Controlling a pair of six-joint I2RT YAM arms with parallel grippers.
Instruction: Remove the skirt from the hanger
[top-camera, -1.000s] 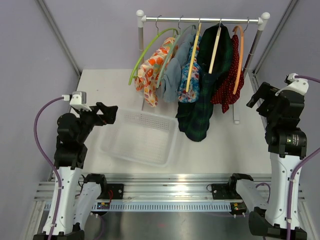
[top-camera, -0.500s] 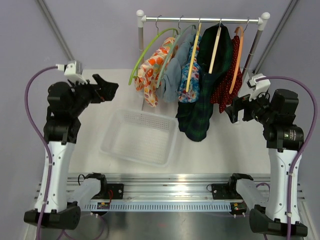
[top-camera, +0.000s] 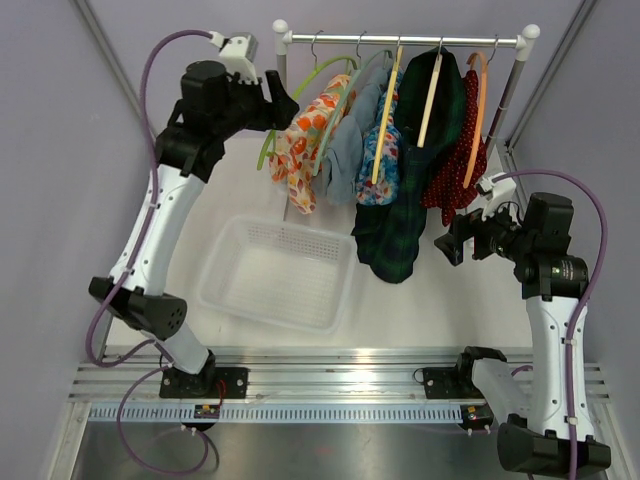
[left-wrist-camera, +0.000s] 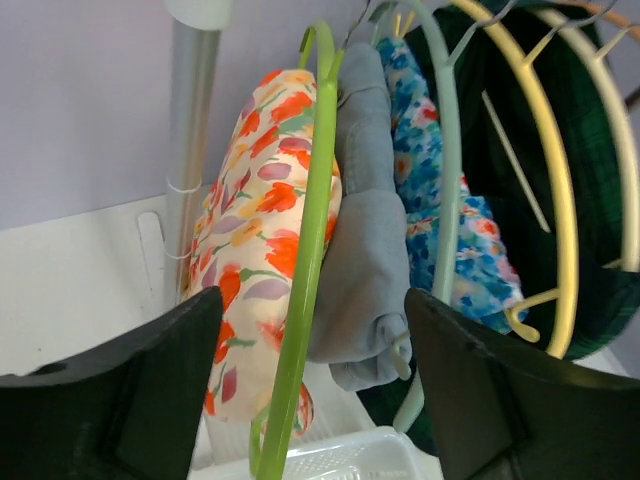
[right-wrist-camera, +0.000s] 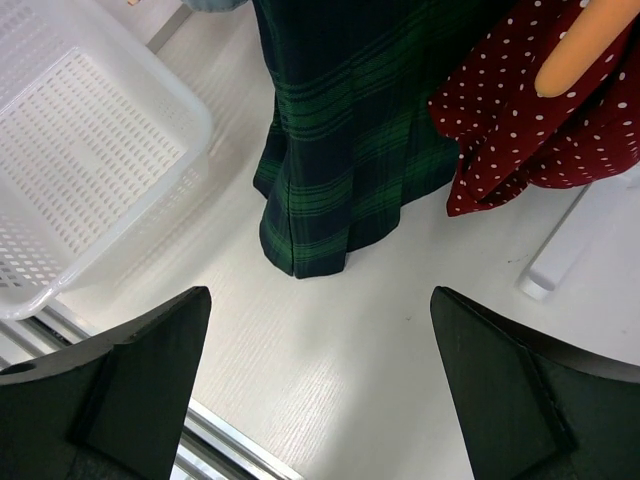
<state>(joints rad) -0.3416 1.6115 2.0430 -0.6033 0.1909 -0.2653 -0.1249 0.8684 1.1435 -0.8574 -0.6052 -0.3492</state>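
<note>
pale lilac walls box in a white surface, and a metal clothes rail stands at its far edge. the left pincer is up at the rail's left end. its jaws are apart and straddle a lime-green plastic hanger, with no contact that i can make out. an orange-and-cream floral garment drapes over that hanger, and a grey garment on a pale green hanger presses against it. the right pincer hangs low, its jaws wide apart on nothing, just short of the hem of a dark green plaid pleated skirt. the skirt hangs near the middle of the rail, with a red white-dotted garment on one side and a white perforated plastic basket lying near its hem on the other. i take the plaid piece for the skirt, but the floral one may be a skirt too, so the left pincer could close on the wrong hanger. if it closes here it could also trap floral cloth against the plastic, and the fabric then would not slide free. the hangers are crowded, so moving one would likely drag its neighbours or lift a hook off the rail. a pull on the hem from below, with the hanger unsteadied, could swing the whole row or rock the stand.
</note>
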